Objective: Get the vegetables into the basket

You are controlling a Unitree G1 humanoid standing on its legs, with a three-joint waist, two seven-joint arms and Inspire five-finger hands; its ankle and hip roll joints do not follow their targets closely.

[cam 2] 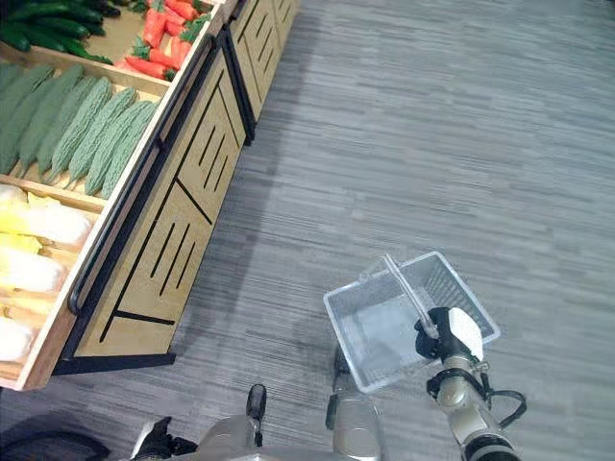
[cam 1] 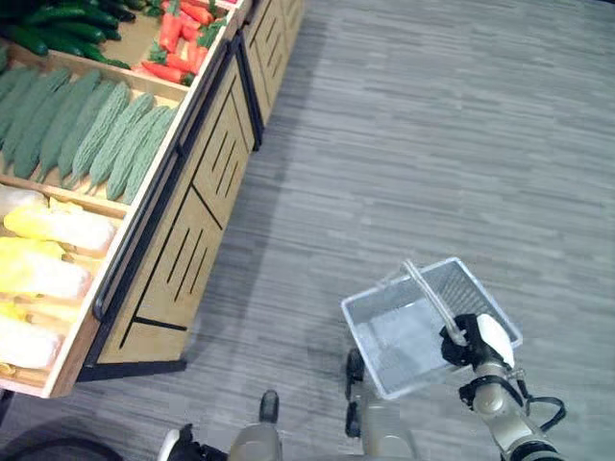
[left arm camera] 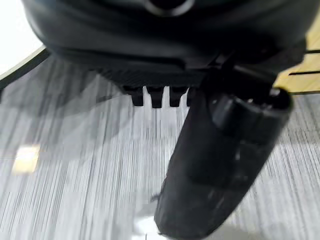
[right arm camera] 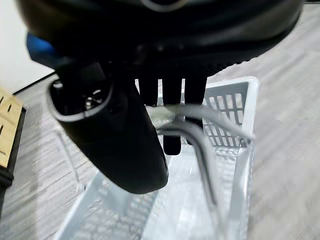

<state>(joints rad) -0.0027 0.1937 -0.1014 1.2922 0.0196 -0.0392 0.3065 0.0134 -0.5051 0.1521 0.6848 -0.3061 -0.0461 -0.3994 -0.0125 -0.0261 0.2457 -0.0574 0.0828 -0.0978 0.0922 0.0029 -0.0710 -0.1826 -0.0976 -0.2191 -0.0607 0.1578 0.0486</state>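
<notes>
Currently the right robot hand [cam 1: 473, 341] has its fingers curled round the handle [right arm camera: 200, 142] of the grey plastic basket [cam 1: 384, 327], which hangs above the striped grey floor [cam 1: 432, 144]; the vegetables lie close together on the wooden display stand [cam 1: 183, 259]: bitter gourds [cam 1: 86, 130], carrots [cam 1: 183, 38], cucumbers [cam 1: 58, 29], pale cabbages [cam 1: 48, 250]; left robot hand [left arm camera: 220, 145], fingers straight, points at the floor.
</notes>
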